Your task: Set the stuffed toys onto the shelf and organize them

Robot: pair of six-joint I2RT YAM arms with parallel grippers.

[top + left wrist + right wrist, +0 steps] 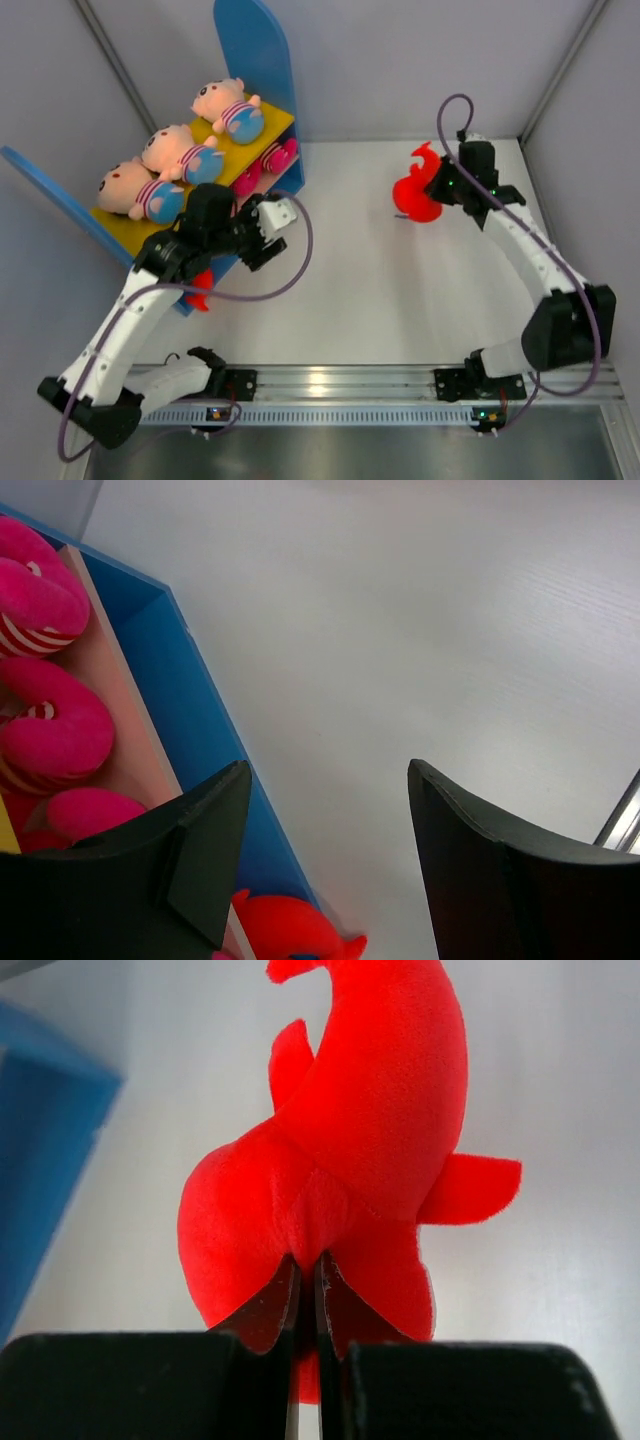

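The shelf (255, 50) stands at the back left, and its lower boards fill the left of the left wrist view. Three peach-faced stuffed toys (175, 152) in striped shirts lie on its yellow upper board (278, 122). Pink feet of other toys (272, 160) stick out from the tan lower board (125, 740). My left gripper (258, 235) is open and empty just in front of the shelf. A red plush (295, 930) lies below it by the shelf's base. My right gripper (308, 1265) is shut on a second red plush (415, 190) and holds it at the back right.
Grey enclosure walls with metal posts (110, 60) surround the white table (370, 280). A purple cable (300, 255) loops off the left arm and another (445, 115) off the right arm. The mounting rail (330, 385) runs along the near edge.
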